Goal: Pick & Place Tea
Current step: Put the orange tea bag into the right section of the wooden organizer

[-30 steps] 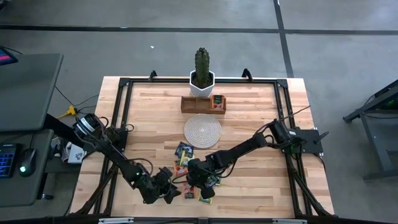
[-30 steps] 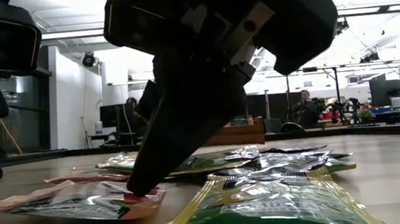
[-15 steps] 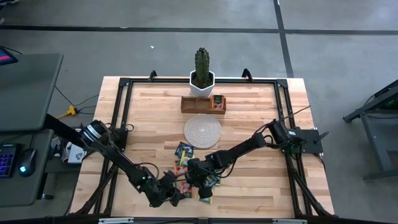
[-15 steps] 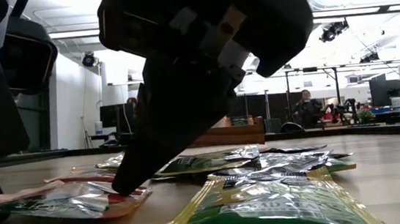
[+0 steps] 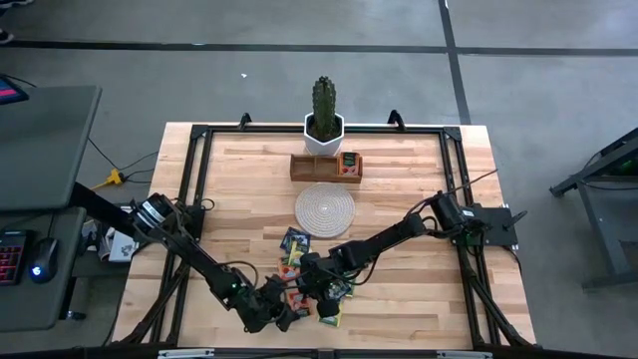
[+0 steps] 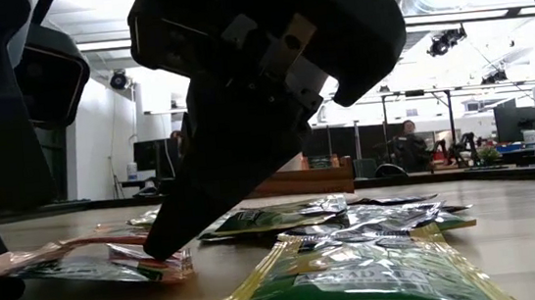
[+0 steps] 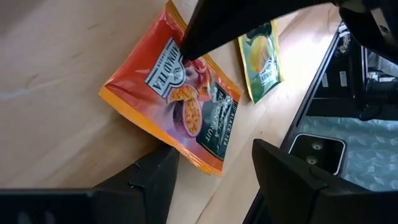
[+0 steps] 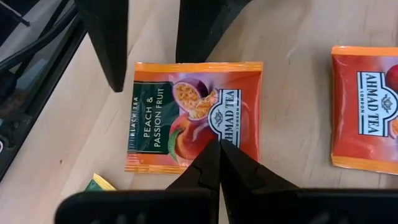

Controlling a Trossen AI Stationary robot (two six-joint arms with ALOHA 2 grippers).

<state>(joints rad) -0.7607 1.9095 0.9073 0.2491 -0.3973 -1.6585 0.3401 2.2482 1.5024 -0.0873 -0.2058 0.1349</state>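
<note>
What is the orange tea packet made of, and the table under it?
The orange tea packet looks like glossy printed foil or plastic film: it shines and has crimped edges. The table looks like pale matte wood, with grain lines showing.

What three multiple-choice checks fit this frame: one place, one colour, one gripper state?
1. Between the brown wooden tray and the heap of tea sachets lies:
A) a mug
B) the round whitish woven mat
C) a bowl

2. The flat square tea sachet under the right gripper is:
A) dark blue
B) white
C) orange

3. The left gripper is:
A) open
B) shut on a sachet
C) out of view

Key:
1 B: the high view shows the mat in that gap.
2 C: the right wrist view shows its orange face.
3 A: the left wrist view shows its fingers apart at the sachet's edge.
</note>
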